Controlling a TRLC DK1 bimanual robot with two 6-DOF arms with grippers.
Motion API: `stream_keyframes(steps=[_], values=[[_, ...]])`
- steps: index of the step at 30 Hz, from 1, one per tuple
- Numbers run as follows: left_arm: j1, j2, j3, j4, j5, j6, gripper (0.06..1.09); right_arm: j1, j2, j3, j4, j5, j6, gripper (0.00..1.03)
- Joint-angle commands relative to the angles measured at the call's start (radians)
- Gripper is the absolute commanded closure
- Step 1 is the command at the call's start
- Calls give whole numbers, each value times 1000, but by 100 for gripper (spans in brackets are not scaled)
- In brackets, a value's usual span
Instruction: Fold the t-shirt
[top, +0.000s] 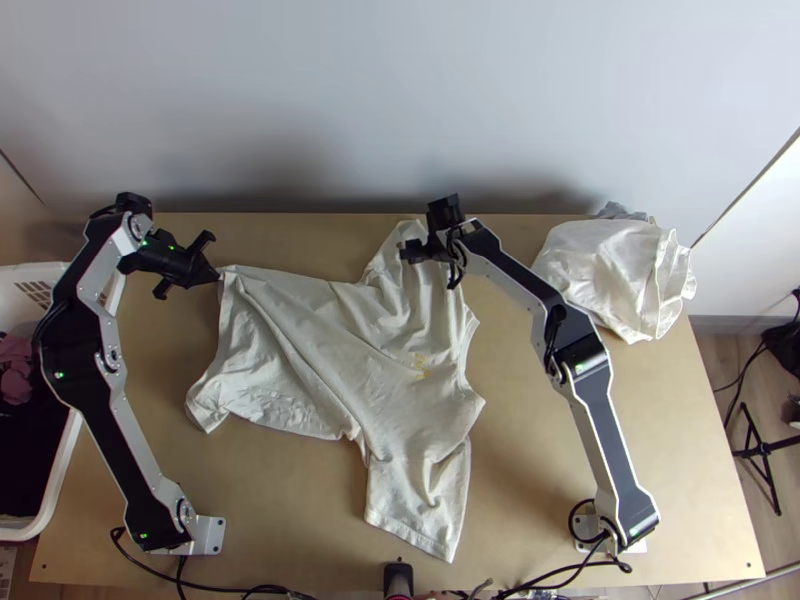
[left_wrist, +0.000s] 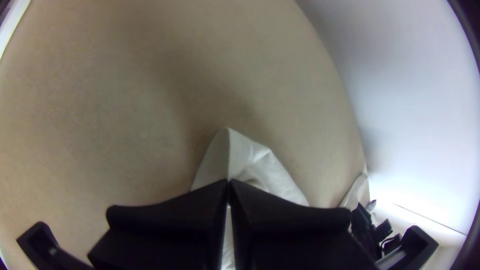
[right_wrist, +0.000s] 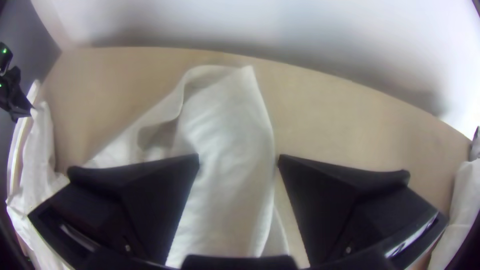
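The cream t-shirt (top: 330, 350) lies spread but wrinkled across the middle of the table, one sleeve toward the near edge, the other toward the back. At its upper left corner my left gripper (top: 216, 279) is shut on the cloth. In the left wrist view the fingers of the left gripper (left_wrist: 228, 185) meet on a peak of the shirt (left_wrist: 250, 160). My right gripper (top: 412, 252) is over the back sleeve. In the right wrist view the right gripper (right_wrist: 239, 160) stands open, with the sleeve (right_wrist: 225, 130) below and between its fingers.
A bunched pile of pale cloth (top: 615, 275) lies at the table's back right. A white basket (top: 60, 480) with dark and pink cloth stands at the left edge. The pale wall (top: 400, 110) rises behind the table.
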Motion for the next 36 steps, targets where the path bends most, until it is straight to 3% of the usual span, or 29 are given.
stream_keyframes(steps=[1, 3, 18, 28, 36], values=[[-3, 10, 9, -10, 2, 15, 97, 13, 10, 20, -31, 40, -44, 55], [1, 15, 11, -11, 2, 11, 97, 13, 24, 51, -35, 55, -72, 95], [1, -33, -12, -37, 4, 70, 99, 27, -42, 53, -60, 77, -96, 99], [8, -76, -26, -77, 25, 107, 99, 91, -219, -121, -87, 77, -95, 99], [19, -91, -23, -116, 48, 119, 99, 81, -346, -282, -23, 77, -87, 99]])
